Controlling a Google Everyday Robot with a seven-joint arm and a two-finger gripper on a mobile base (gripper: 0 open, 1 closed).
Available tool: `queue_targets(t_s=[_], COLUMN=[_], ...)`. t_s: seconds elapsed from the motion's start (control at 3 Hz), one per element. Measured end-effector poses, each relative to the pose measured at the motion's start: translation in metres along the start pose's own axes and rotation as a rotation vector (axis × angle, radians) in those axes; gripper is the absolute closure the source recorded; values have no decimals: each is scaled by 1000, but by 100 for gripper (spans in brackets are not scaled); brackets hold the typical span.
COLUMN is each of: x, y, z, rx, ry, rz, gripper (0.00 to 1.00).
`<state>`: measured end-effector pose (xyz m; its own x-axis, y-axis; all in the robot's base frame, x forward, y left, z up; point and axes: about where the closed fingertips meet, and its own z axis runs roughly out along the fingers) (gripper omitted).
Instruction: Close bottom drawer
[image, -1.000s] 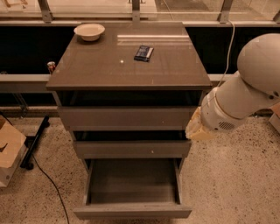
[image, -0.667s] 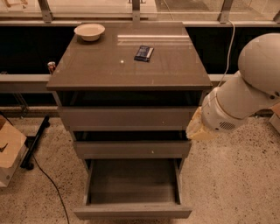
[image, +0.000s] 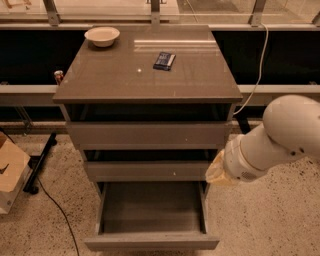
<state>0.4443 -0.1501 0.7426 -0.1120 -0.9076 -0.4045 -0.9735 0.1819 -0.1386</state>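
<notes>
A grey-brown cabinet (image: 145, 75) holds three handleless drawers. The bottom drawer (image: 151, 243) is pulled far out toward me, its shallow box showing and holding nothing. The middle drawer (image: 147, 170) and the top drawer (image: 147, 134) stick out slightly. My white arm (image: 280, 135) reaches in from the right. Its yellowish end with the gripper (image: 216, 171) sits beside the right end of the middle drawer's front, above the bottom drawer's right side.
A cream bowl (image: 102, 36) and a dark packet (image: 164, 60) lie on the cabinet top. A cardboard box (image: 10, 170) and a black cable (image: 55, 210) are on the speckled floor at the left. A white cable (image: 257, 65) hangs behind at the right.
My arm has come down from beside the top drawer to beside the middle drawer. The bottom drawer has not moved.
</notes>
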Motion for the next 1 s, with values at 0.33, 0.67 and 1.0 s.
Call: queue_targets(t_s=[0.33, 0.67, 1.0], x=[25, 27, 30], y=[10, 9, 11], z=[52, 59, 75], rx=[-31, -34, -28], ry=[-28, -34, 0], rz=[6, 10, -1], gripper=[100, 100, 100])
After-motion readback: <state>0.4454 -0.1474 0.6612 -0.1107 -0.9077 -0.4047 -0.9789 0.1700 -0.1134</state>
